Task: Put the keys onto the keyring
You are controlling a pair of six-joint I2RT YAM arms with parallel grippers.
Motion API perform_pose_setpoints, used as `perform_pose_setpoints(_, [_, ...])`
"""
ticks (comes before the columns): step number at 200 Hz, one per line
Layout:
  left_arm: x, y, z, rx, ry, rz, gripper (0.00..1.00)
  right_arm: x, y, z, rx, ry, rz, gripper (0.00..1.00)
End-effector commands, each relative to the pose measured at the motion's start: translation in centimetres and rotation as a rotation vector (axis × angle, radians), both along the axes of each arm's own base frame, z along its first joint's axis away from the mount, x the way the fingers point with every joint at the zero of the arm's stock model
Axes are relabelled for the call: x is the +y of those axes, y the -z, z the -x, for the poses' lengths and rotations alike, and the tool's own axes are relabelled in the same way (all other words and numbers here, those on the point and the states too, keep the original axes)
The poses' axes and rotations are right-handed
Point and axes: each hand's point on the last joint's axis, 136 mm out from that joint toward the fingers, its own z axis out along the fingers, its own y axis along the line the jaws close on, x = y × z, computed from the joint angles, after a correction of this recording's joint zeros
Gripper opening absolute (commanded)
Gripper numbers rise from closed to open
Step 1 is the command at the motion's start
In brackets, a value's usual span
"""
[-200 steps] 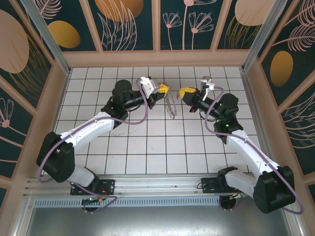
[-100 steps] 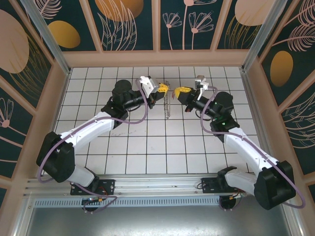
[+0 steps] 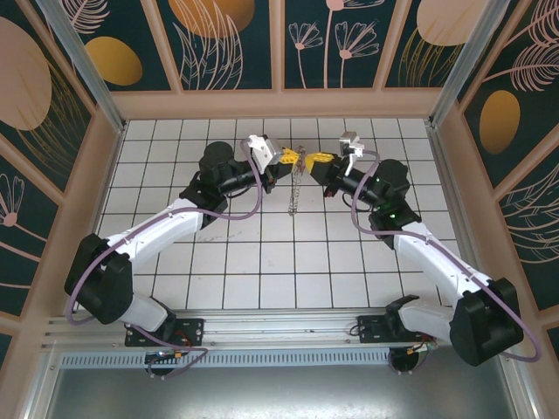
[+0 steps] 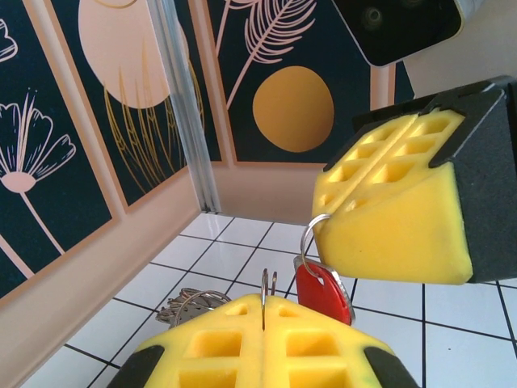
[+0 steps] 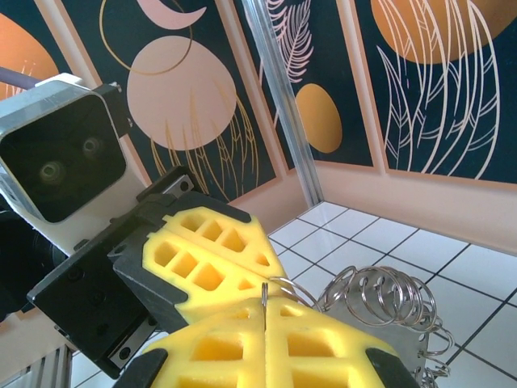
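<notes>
Both arms reach to the table's (image 3: 262, 253) 12 o'clock zone and their fingers meet tip to tip above the white tiles.

Left gripper (image 3: 289, 157): yellow foam fingers closed, pinching the thin wire of the large silvery loop keyring (image 3: 295, 188). The keyring is off the table and hangs toward 6 o'clock from the fingertips, seen nearly edge-on from above. In the left wrist view its fringe of pale metal links bunches at 9 o'clock of the fingertips. In the right wrist view the same cluster of coiled rings sits at 3 o'clock.

Right gripper (image 3: 314, 161): at 3 o'clock of the left one and just beside it. Fingers closed on a small silver ring (image 4: 307, 234) that sticks out of the seam between them.

Tiny key with the bright red plastic head (image 4: 323, 293): it hangs from that small ring in the air, between the two pairs of fingers and just beside the pinched keyring wire. Cannot tell whether it touches the wire. Blade hidden behind the left fingers.
</notes>
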Motion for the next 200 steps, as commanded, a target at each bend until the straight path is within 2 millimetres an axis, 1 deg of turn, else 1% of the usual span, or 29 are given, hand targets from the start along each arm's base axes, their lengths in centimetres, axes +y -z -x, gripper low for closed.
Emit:
perform_pose_setpoints(1, [-0.3,-1.5,0.5,-0.038,0.022,0.041,0.0,0.4,-2.0,0.0,-0.06,-0.004,-0.01,0.0])
perform_pose_setpoints(105, [-0.6,-1.7,0.9,-0.045,0.034,0.047,0.0,0.9,-1.5,-0.6,-0.051,-0.002,0.004,0.0])
perform_pose_setpoints(157, [-0.5,-1.8,1.2,-0.053,0.04,0.047,0.0,0.7,-0.7,-1.6,-0.041,0.033,0.022,0.0])
perform_pose_setpoints(200, [-0.3,-2.1,1.4,-0.062,0.038,0.054,0.0,0.1,0.0,-2.4,-0.019,0.059,0.027,0.0])
